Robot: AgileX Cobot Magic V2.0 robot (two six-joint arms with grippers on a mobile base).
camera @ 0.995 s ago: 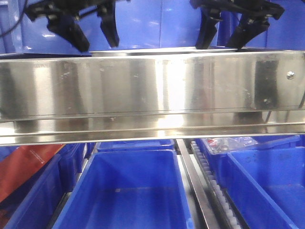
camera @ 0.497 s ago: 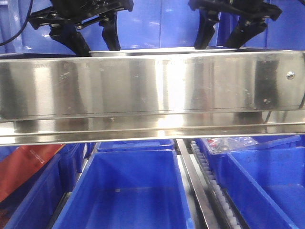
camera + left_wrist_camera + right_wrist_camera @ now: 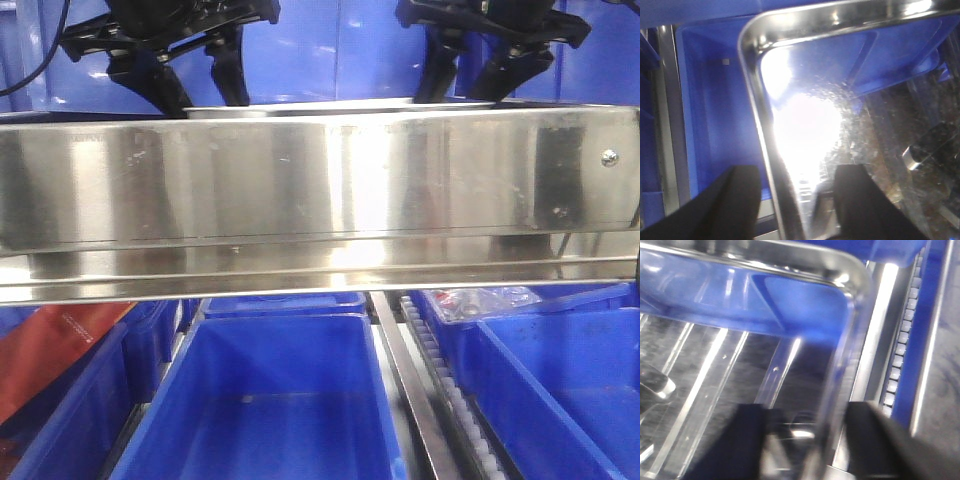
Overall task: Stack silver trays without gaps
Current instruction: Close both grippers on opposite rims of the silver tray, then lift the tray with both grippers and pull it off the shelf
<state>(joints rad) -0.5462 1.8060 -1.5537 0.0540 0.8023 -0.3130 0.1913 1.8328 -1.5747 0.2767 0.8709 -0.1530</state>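
The left fingers (image 3: 742, 200) are spread wide astride the left rim of the silver tray (image 3: 805, 130), clamping nothing. The right fingers (image 3: 735, 440) straddle its right rim, equally open and empty.

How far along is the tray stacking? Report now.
Done: the left gripper and right gripper each straddle a rim of one silver tray. In hand: nothing is gripped, and both jaws stand open. Left: grip, lift and nest it. No second tray shows in these views.
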